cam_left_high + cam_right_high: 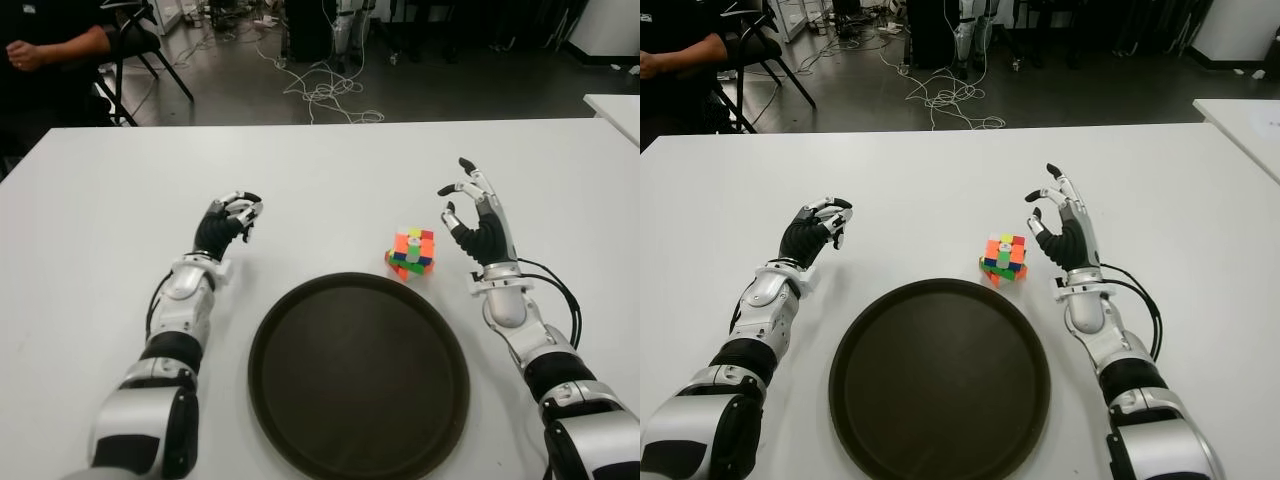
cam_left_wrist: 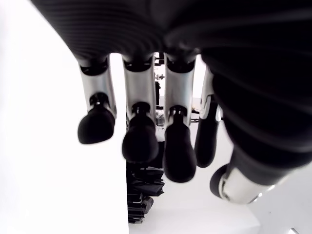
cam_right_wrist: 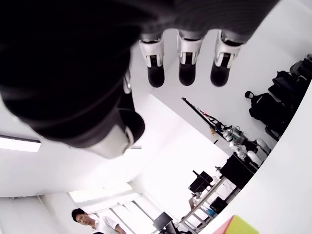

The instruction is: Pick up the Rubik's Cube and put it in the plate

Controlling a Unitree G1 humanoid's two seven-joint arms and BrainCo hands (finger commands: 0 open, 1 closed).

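Note:
The Rubik's Cube (image 1: 411, 252) stands on the white table (image 1: 330, 170), just past the far right rim of the round dark plate (image 1: 358, 371). Nothing lies in the plate. My right hand (image 1: 470, 208) is raised just to the right of the cube, fingers spread and holding nothing, a small gap from it. A corner of the cube (image 3: 234, 226) shows in the right wrist view. My left hand (image 1: 232, 216) shows to the left of the plate, fingers curled and holding nothing.
A person's arm (image 1: 55, 48) and a chair show beyond the table's far left edge. Cables (image 1: 325, 95) lie on the floor behind. Another white table corner (image 1: 615, 108) stands at the far right.

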